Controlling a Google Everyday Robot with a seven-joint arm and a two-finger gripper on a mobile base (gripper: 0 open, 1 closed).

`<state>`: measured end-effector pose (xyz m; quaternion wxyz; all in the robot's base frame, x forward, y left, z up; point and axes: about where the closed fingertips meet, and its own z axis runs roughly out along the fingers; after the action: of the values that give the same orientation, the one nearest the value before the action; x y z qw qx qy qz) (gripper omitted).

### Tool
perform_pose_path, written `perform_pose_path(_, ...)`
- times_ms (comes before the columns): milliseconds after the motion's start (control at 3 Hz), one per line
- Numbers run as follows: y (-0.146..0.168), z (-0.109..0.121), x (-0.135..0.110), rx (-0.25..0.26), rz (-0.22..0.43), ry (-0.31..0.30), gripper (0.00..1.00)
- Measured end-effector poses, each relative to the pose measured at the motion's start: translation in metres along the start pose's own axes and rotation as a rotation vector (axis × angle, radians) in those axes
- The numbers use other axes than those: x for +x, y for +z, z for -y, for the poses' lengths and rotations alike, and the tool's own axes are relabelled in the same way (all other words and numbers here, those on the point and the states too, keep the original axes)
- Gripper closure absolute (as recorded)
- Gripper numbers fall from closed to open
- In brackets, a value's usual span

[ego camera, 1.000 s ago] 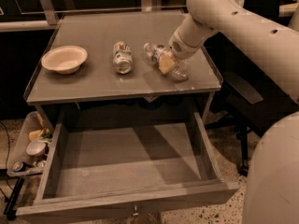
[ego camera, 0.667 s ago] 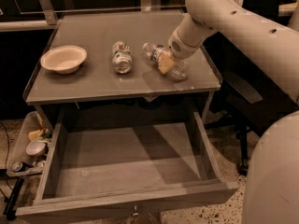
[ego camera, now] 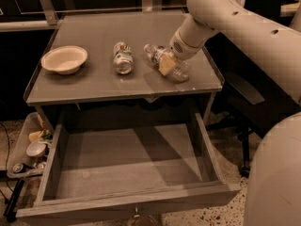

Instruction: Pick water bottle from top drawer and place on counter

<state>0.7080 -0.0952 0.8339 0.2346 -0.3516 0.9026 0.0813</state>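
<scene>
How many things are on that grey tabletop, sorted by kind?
Bowls: 1, the pale bowl on the left.
Cans: 1, the can lying on its side in the middle.
Bottles: 1, the water bottle lying on the right, with the robot's pincer at its middle.
Total: 3 on the counter.

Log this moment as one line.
gripper: at water bottle | water bottle: lying on counter | top drawer: open, empty

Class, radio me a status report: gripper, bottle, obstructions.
Gripper at the water bottle. Water bottle lying on counter, right side. Top drawer open. Can lies beside, apart.
</scene>
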Motion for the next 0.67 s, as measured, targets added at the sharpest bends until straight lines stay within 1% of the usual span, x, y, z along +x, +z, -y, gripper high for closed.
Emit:
perform_pose_path(333, 0.0000, 0.0000, 0.0000, 0.000, 0.000, 0.000, 0.12)
perform_pose_path(667, 0.0002, -0.0001, 0.0000, 0.000, 0.000, 0.000, 0.00)
